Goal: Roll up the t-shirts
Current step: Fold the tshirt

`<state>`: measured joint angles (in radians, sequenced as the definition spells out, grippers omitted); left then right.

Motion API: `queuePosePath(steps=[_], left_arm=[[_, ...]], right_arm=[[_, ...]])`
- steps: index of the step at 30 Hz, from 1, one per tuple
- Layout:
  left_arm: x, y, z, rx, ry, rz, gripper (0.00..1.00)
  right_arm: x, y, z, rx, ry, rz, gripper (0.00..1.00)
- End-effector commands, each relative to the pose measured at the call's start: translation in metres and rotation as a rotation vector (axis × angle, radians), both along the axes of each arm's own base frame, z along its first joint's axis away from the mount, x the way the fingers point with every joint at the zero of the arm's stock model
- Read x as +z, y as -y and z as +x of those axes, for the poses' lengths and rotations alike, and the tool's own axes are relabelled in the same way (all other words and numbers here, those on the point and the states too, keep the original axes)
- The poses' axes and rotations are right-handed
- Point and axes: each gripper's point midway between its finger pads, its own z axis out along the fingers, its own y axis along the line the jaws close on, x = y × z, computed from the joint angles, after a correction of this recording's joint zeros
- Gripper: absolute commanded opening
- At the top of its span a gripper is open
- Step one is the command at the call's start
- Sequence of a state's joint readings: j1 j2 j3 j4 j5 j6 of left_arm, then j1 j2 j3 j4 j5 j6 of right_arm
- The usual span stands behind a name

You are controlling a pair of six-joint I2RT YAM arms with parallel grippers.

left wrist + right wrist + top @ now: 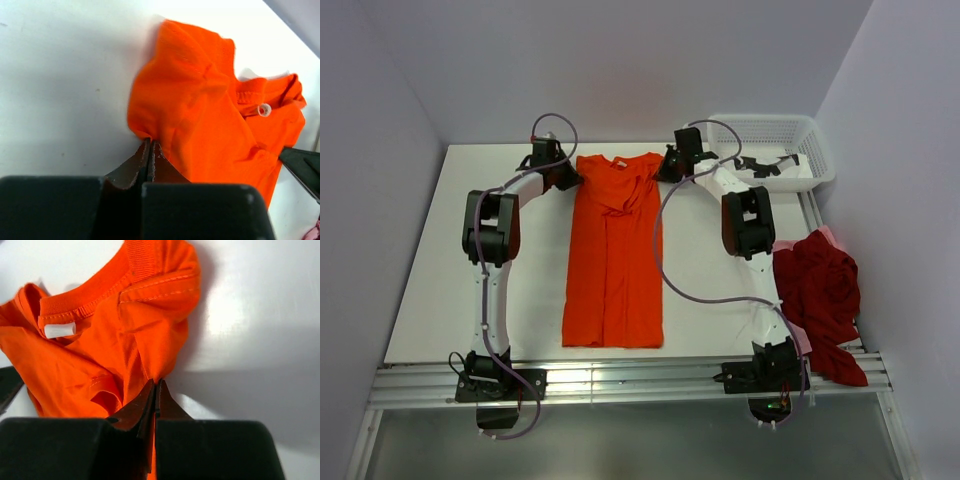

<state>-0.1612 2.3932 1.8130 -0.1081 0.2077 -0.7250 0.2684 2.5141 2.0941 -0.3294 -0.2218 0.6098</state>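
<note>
A bright orange t-shirt [614, 250] lies folded into a long strip down the middle of the table, collar end at the far side. My left gripper [567, 175] is shut on the cloth at the shirt's far left corner [150, 131], its jaws pinched together [150, 144]. My right gripper [665, 170] is shut on the shirt's far right corner [160, 365], jaws together on a fold [156, 383]. The collar with its white label [60, 330] lies between the two grippers. A dark red t-shirt [820, 295] sits crumpled at the table's right edge, over a pale pink one [798, 335].
A white plastic mesh basket [770, 130] stands at the far right corner, behind my right arm. White table [450, 280] bounded by walls at left, back and right; a metal rail [640, 380] runs along the near edge.
</note>
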Motion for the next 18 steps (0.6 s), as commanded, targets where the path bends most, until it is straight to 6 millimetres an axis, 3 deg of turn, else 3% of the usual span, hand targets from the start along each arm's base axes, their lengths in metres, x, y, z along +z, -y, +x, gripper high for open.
queuePosePath(steps=[1, 4, 6, 8, 9, 10, 11, 13, 14, 15, 16, 18], left_arm=[[0.011, -0.002, 0.020, 0.043, 0.061, -0.018, 0.00], [0.012, 0.000, 0.023, 0.050, 0.063, -0.038, 0.01], [0.012, 0.001, 0.023, 0.049, 0.056, -0.049, 0.06], [0.017, 0.000, 0.023, 0.054, 0.059, -0.049, 0.24], [0.016, -0.002, 0.021, 0.056, 0.053, -0.046, 0.30], [0.019, -0.004, 0.019, 0.058, 0.055, -0.044, 0.40], [0.031, -0.007, 0.018, 0.062, 0.072, -0.043, 0.43], [0.034, -0.016, 0.011, 0.078, 0.061, -0.038, 0.49], [0.052, -0.019, 0.010, 0.083, 0.086, -0.038, 0.51], [0.051, -0.025, 0.004, 0.096, 0.072, -0.031, 0.52], [0.071, -0.028, 0.000, 0.101, 0.095, -0.026, 0.55], [0.076, -0.034, -0.013, 0.112, 0.087, -0.004, 0.56]], right_arm=[[0.019, 0.005, 0.030, -0.018, 0.065, 0.105, 0.00], [0.026, 0.009, 0.040, -0.031, 0.086, 0.143, 0.03], [0.033, 0.013, 0.045, -0.032, 0.096, 0.173, 0.13], [0.043, 0.013, 0.047, -0.021, 0.107, 0.197, 0.33], [0.046, 0.013, 0.046, -0.011, 0.107, 0.207, 0.36], [0.051, 0.013, 0.045, -0.007, 0.114, 0.212, 0.38], [0.066, 0.013, 0.045, -0.001, 0.136, 0.217, 0.41], [0.077, 0.013, 0.041, 0.009, 0.151, 0.224, 0.41], [0.083, 0.012, 0.039, 0.014, 0.158, 0.224, 0.42], [0.101, 0.013, 0.037, 0.019, 0.182, 0.230, 0.42], [0.109, 0.011, 0.034, 0.030, 0.185, 0.234, 0.43], [0.133, 0.011, 0.025, 0.045, 0.210, 0.232, 0.43]])
